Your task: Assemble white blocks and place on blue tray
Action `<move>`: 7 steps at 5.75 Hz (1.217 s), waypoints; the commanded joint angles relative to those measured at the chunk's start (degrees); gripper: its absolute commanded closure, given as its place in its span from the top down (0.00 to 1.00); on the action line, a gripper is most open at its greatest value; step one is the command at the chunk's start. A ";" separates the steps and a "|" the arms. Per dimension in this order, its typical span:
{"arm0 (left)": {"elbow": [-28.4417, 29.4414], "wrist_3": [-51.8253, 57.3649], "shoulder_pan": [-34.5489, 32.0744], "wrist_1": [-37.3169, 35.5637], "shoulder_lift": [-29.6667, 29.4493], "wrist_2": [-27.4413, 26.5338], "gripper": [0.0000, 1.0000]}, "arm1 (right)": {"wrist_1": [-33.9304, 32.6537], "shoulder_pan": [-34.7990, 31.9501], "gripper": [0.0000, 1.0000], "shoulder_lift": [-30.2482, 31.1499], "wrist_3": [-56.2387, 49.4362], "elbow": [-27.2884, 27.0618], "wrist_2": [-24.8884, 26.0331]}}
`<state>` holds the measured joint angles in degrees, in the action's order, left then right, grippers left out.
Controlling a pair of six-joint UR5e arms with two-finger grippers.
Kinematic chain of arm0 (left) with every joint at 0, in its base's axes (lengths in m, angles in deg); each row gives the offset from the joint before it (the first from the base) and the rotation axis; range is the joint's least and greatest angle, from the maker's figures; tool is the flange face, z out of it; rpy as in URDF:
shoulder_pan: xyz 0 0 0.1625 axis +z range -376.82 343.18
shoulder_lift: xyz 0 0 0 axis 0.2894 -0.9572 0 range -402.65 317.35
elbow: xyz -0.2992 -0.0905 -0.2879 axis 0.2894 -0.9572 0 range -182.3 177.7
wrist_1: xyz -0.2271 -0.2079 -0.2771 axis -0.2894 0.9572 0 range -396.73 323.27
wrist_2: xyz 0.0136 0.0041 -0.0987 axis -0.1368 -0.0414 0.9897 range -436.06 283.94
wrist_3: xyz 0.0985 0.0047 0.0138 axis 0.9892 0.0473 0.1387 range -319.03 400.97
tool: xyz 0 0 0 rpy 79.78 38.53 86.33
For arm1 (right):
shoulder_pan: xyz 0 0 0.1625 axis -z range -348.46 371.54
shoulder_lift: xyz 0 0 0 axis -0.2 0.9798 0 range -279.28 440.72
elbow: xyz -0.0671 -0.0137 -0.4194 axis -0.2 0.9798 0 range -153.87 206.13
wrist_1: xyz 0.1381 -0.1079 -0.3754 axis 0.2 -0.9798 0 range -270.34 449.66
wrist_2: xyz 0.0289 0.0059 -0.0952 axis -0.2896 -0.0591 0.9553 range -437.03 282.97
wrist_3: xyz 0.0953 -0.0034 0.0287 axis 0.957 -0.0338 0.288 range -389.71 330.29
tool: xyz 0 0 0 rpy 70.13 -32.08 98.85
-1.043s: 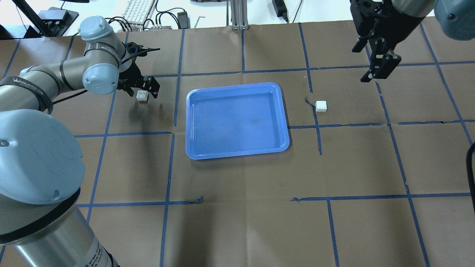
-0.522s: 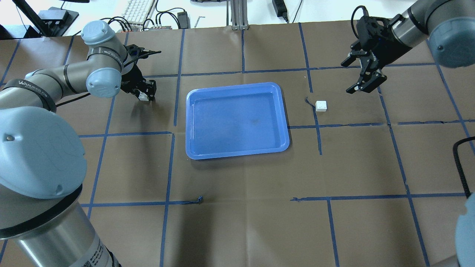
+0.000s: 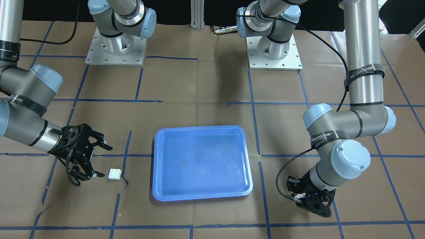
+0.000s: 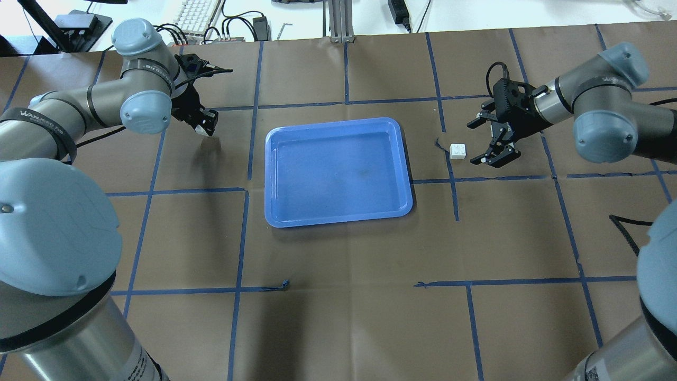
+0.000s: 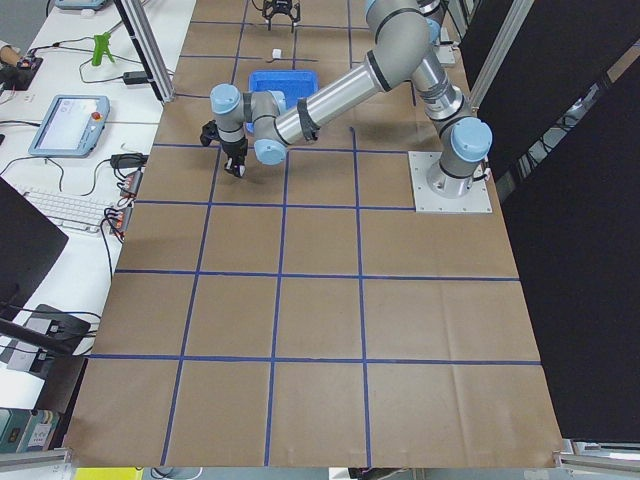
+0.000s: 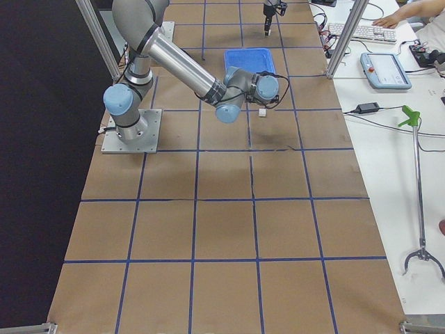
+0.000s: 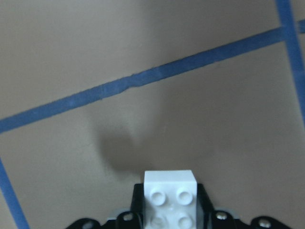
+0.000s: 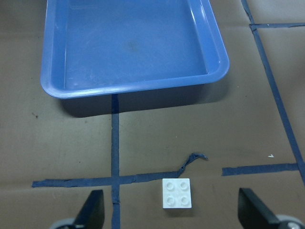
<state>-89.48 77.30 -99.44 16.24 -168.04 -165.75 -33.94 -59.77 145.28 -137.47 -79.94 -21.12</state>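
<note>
My left gripper is shut on one white block and holds it just above the brown paper, left of the blue tray. Black fingers press the block's sides. The second white block lies studs up on the table right of the tray, and also shows in the right wrist view. My right gripper is open, low over the table, its fingertips just right of that block. In the front view the right gripper is at the left and the tray is empty.
The table is covered in brown paper with a blue tape grid. A torn tape end lies between the tray and the loose block. Arm bases stand at the robot side. Cables and a keyboard lie beyond the far edge.
My left gripper closed on the left white block and lifted it slightly. My right arm swung down and left, bringing its open gripper beside the other block.
</note>
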 commanded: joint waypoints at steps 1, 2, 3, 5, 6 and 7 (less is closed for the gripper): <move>-0.62 16.00 -10.65 0.03 3.21 1.36 0.01 | -2.25 0.03 1.00 -4.60 -1.75 -0.02 -0.09; -0.71 17.62 -17.24 0.64 3.66 1.71 0.01 | -2.34 0.03 1.00 -4.70 -1.84 -0.02 -1.74; -2.80 19.64 -21.48 0.82 3.67 1.72 0.01 | -2.69 0.03 0.99 -4.70 -1.84 -0.02 -3.85; -8.69 26.02 -24.07 -0.05 3.93 1.63 0.07 | -4.10 0.03 0.74 -4.70 -1.84 -0.02 -3.87; -8.53 27.90 -24.42 -0.06 3.41 1.54 0.07 | -4.54 0.03 0.74 -5.31 -1.84 0.07 -3.87; -8.27 27.92 -24.51 -0.06 3.41 1.54 0.07 | -4.54 0.03 0.70 -5.84 -1.84 1.11 -3.61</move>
<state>-97.82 104.50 -123.75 16.20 -164.53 -164.20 -38.34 -59.74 139.93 -139.31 -79.54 -24.91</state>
